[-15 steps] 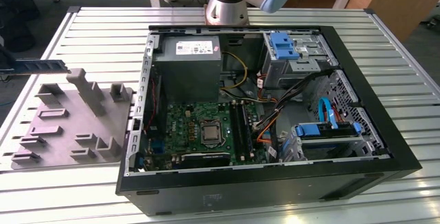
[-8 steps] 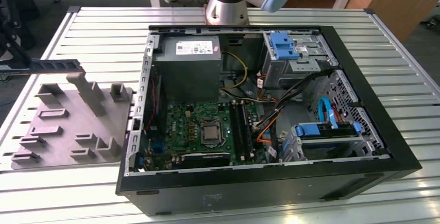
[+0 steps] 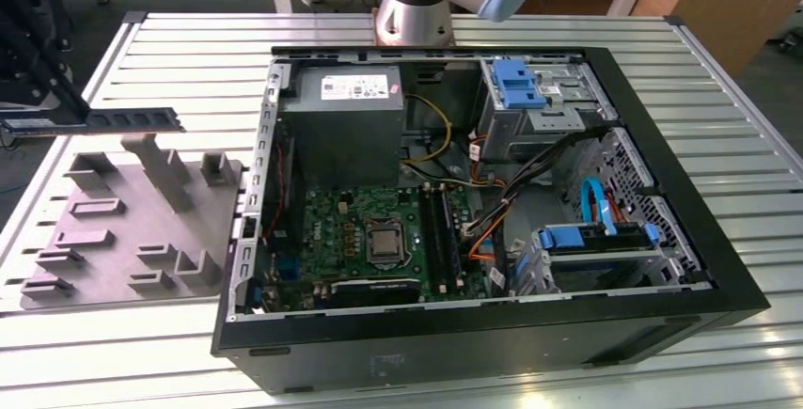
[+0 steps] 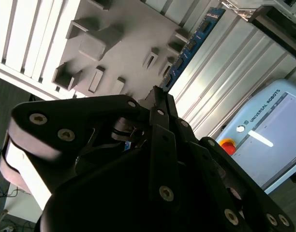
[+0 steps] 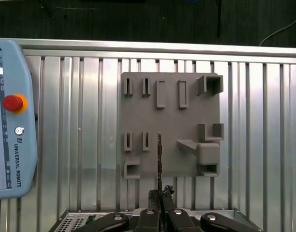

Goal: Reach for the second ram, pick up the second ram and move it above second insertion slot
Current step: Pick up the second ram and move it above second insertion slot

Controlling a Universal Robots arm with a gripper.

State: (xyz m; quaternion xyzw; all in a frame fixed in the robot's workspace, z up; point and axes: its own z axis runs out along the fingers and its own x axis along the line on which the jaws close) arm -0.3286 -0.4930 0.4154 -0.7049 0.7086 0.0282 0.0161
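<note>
The second ram (image 3: 119, 119), a long thin dark board, hangs level in the air above the grey holder plate (image 3: 138, 230) at the exterior view's left. My gripper (image 3: 28, 119) is shut on the middle of it. In the first wrist view the ram (image 5: 159, 157) appears edge-on, rising from the closed fingers (image 5: 153, 215) over the grey plate (image 5: 186, 121). The second wrist view has the stick (image 4: 191, 46) reaching out past the black fingers (image 4: 162, 104). The long memory slots (image 3: 439, 230) lie on the green motherboard inside the open computer case, well to the exterior view's right of the ram.
The open black computer case (image 3: 502, 334) lies on the slatted metal table (image 3: 702, 70), with a power supply (image 3: 338, 127), blue drive cages (image 3: 521, 85) and loose cables inside. A teach pendant (image 5: 7, 116) lies beside the holder plate. The arm's base (image 3: 415, 5) stands behind the case.
</note>
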